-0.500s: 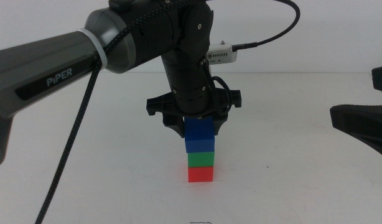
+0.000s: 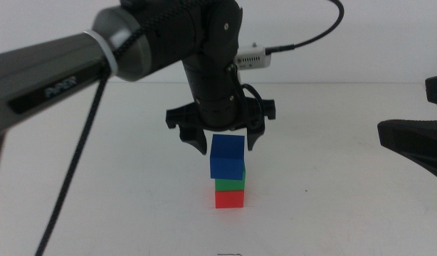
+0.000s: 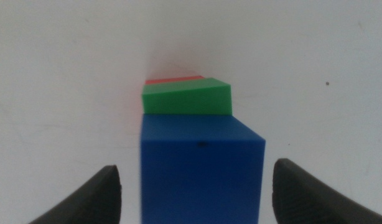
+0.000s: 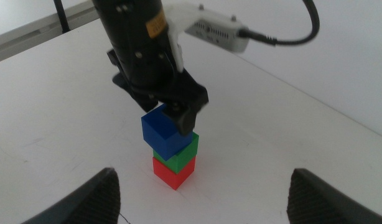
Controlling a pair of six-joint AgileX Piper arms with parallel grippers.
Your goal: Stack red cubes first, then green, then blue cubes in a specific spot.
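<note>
Three cubes stand stacked at the table's middle: the red cube (image 2: 229, 200) at the bottom, the green cube (image 2: 230, 185) on it, and the blue cube (image 2: 227, 158) on top, turned a little off square. My left gripper (image 2: 225, 144) hangs just over the stack, open, its jaws on either side of the blue cube and apart from it. The left wrist view looks down the blue cube (image 3: 200, 171), the green cube (image 3: 186, 98) and a sliver of the red cube (image 3: 175, 79), between the open left gripper (image 3: 200, 194). My right gripper (image 4: 206, 199) waits open at the right, away from the stack.
The stack rests on plain white tabletop (image 2: 332, 206). The left arm (image 2: 62, 78) and its black cable (image 2: 80, 163) cross the left half of the middle view. The right arm (image 2: 414, 146) juts in at the right edge.
The left gripper's jaws have spread apart and let go of the blue cube, which now rests on the green one. The gripper has lifted slightly.
</note>
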